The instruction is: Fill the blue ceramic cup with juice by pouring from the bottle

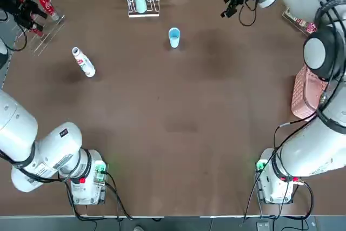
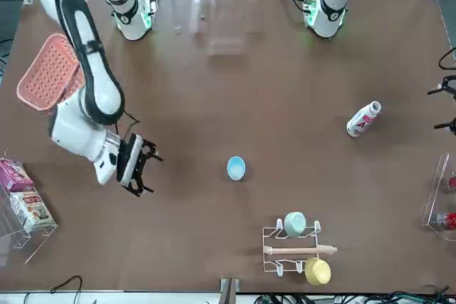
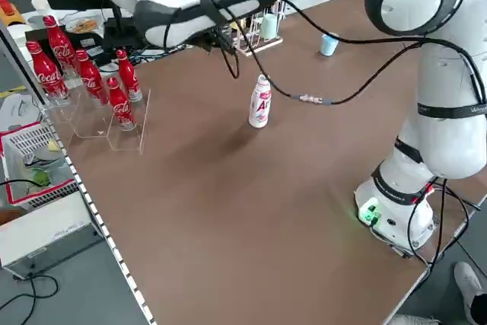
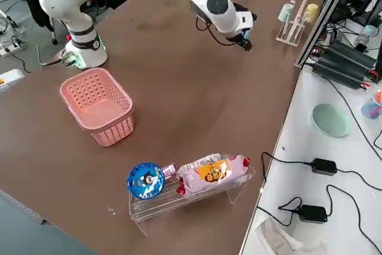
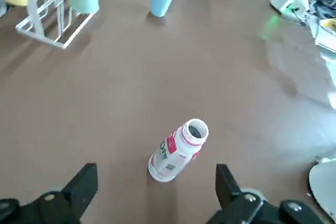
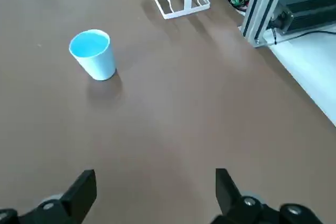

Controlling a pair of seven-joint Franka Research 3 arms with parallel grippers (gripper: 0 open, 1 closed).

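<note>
Overhead view, lower edge upward. You see both arm bases at the bottom corners and bare brown desk (image 1: 178, 133) above them. At centre left the bottle (image 1: 84, 62) stands free, apparently uncapped in the left wrist view, with nothing touching it. At upper centre the blue ceramic cup (image 1: 174, 37) stands upright, well apart from the bottle; whether it is empty you cannot tell. The left gripper (image 1: 21, 12), upper left, is spread wide and empty, above and beyond the bottle. The right gripper (image 1: 231, 4), upper right, is likewise spread and empty, off to one side of the cup. Judged from this, nothing is grasped yet: gripping, carrying and pouring all remain.
</note>
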